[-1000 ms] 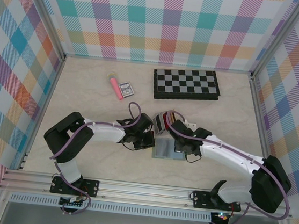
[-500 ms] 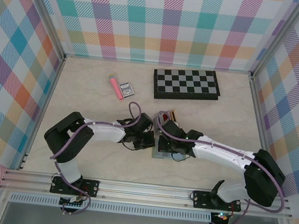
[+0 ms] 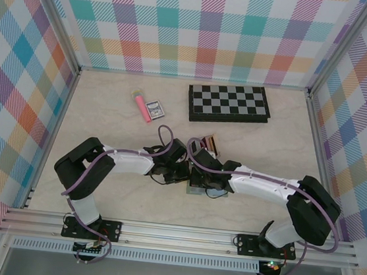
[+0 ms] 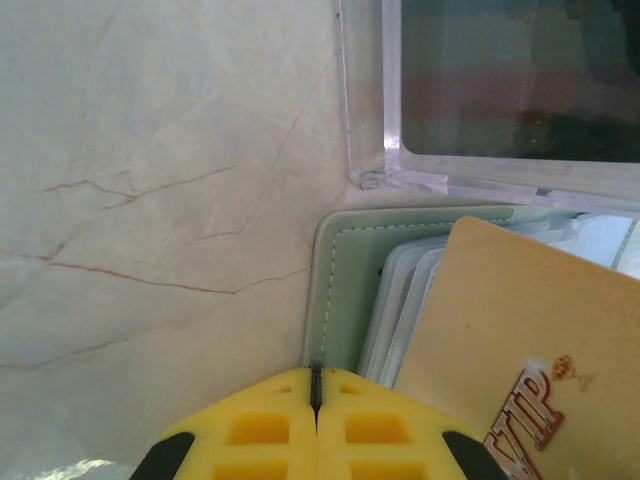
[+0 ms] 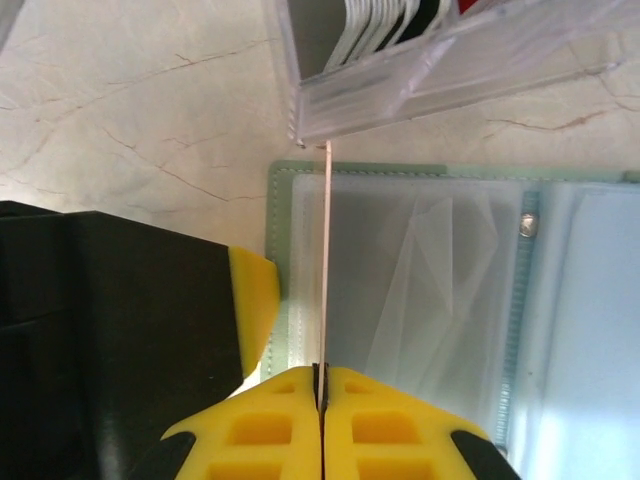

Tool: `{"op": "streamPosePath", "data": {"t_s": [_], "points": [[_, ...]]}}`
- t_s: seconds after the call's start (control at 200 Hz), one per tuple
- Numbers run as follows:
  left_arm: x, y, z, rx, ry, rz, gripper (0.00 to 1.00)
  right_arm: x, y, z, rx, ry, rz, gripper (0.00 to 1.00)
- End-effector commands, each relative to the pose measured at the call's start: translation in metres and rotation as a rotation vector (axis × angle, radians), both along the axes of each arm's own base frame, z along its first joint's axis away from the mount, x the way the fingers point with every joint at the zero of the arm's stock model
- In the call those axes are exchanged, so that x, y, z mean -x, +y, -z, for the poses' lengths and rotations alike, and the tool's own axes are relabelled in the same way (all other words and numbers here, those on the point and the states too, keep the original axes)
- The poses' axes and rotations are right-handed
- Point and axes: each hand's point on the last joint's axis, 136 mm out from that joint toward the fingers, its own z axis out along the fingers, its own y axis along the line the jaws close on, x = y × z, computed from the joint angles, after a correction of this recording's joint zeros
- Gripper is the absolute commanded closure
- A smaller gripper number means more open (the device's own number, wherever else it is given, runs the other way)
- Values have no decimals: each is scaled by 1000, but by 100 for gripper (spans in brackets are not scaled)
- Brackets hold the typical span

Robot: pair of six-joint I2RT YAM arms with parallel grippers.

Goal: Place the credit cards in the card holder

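The sage-green card holder [image 5: 283, 200] lies open on the table, its clear inner pockets [image 5: 430, 280] facing up. My right gripper [image 5: 320, 372] is shut on a yellow-orange credit card [image 5: 326, 260], seen edge-on and held upright over the holder's left pockets. The left wrist view shows that card's face [image 4: 520, 330] with "VIP" printed on it. My left gripper [image 4: 316, 385] is shut, its tip resting on the holder's edge [image 4: 345, 290]. From above, both grippers meet over the card holder [image 3: 198, 192].
A clear slotted rack [image 5: 430, 60] with more upright cards stands just beyond the holder. Farther back lie a chessboard [image 3: 229, 103], a pink marker [image 3: 139, 104] and a small dark packet [image 3: 154, 109]. Aluminium rails edge the table.
My right arm has swung left and down from the rack, bringing the card over the holder. The left arm has stayed put.
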Motion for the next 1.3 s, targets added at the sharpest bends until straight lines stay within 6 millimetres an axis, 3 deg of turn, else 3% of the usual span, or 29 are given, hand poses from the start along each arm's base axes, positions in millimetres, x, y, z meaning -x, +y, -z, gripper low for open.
{"op": "streamPosePath", "data": {"t_s": [0.0,0.265,0.425,0.585,0.73,0.83,0.99,1.085,1.21,1.295], "points": [[18,29,48,-152,86,-7,100,5,-26,8,120,-10,20,93],[20,33,51,-169,90,-10,100,3,-66,-2,319,-51,32,93],[20,32,51,-171,92,-5,100,-1,-73,-19,334,-96,21,92],[20,33,51,-173,91,-3,100,-1,-109,-24,459,-88,91,92],[20,33,50,-169,89,-2,100,-3,-129,-32,418,-85,167,92],[20,31,47,-157,82,0,100,-5,-119,-42,275,-96,158,91],[18,30,43,-154,69,11,100,-5,-77,-61,-72,-121,83,90],[17,28,41,-147,66,14,100,-2,-58,-52,-206,-51,46,91],[15,27,39,-151,59,16,100,-1,-54,-30,-233,-6,53,90],[15,27,38,-148,60,19,100,0,-64,-7,-214,49,100,91]]}}
